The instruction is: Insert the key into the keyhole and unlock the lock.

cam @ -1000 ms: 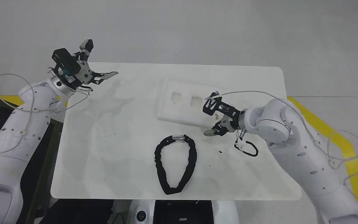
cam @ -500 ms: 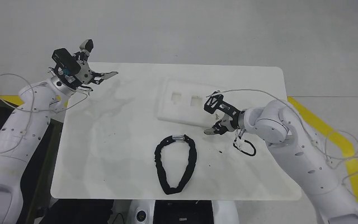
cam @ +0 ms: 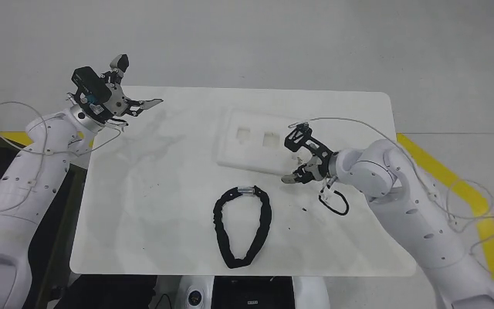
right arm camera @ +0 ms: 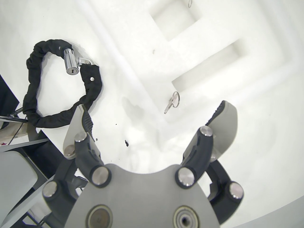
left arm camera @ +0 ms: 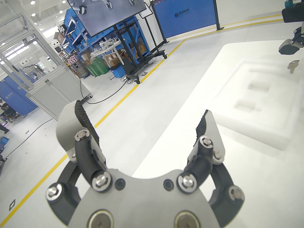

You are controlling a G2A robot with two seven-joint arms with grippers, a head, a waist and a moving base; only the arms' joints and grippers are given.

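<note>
A small silver key [right arm camera: 169, 104] on a wire ring lies on the near rim of the white foam tray [right arm camera: 237, 20]; it also shows far off as the key [left arm camera: 292, 65]. My right gripper [right arm camera: 152, 116] hangs open just above and short of it, over the tray's front right edge, right gripper [cam: 292, 161]. The black chain lock [cam: 241, 224] lies in a loop on the table in front of the tray, its silver cylinder [right arm camera: 70, 64] with the keyhole facing my right wrist. My left gripper [cam: 140, 81] stands open at the table's far left corner, holding nothing.
The foam tray [cam: 255, 151] has two square pockets and a tiny ring in one. Small dark specks [right arm camera: 126, 143] dot the table [cam: 154, 216] between lock and right gripper. A black cable loop [cam: 333, 202] hangs under the right wrist.
My right gripper has edged slightly farther over the foam tray's edge, still open. The left arm, key and chain lock have not moved.
</note>
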